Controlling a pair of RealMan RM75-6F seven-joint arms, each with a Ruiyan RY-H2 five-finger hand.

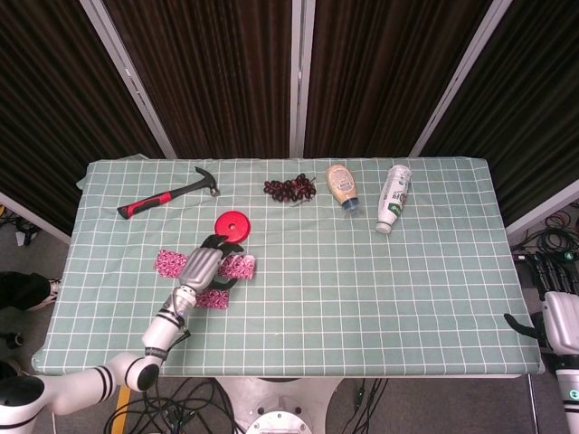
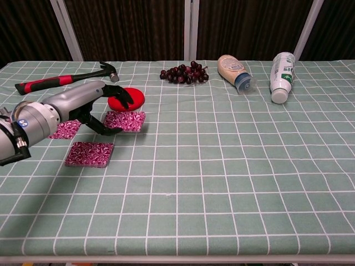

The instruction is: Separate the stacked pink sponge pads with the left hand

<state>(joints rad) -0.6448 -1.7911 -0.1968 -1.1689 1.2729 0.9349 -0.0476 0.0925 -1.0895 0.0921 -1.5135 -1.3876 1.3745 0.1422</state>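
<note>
Three pink patterned sponge pads show. My left hand [image 1: 204, 266] [image 2: 97, 106] is open around one pad [image 1: 241, 266] [image 2: 127, 120], just in front of the red disc. A second pad [image 1: 213, 298] [image 2: 90, 153] lies flat on the cloth below the hand. The third pad [image 1: 168, 262] [image 2: 65, 129] lies to the left, partly behind the forearm. My right hand [image 1: 561, 321] hangs off the table's right edge, holding nothing, and is cut off by the frame.
A red disc [image 1: 232, 224] [image 2: 126, 98] sits right behind the pad at my left hand. A hammer [image 1: 167, 194] [image 2: 64, 80] lies at the back left. Grapes [image 1: 289, 188], a sauce bottle [image 1: 341, 187] and a white bottle [image 1: 393, 197] lie along the back.
</note>
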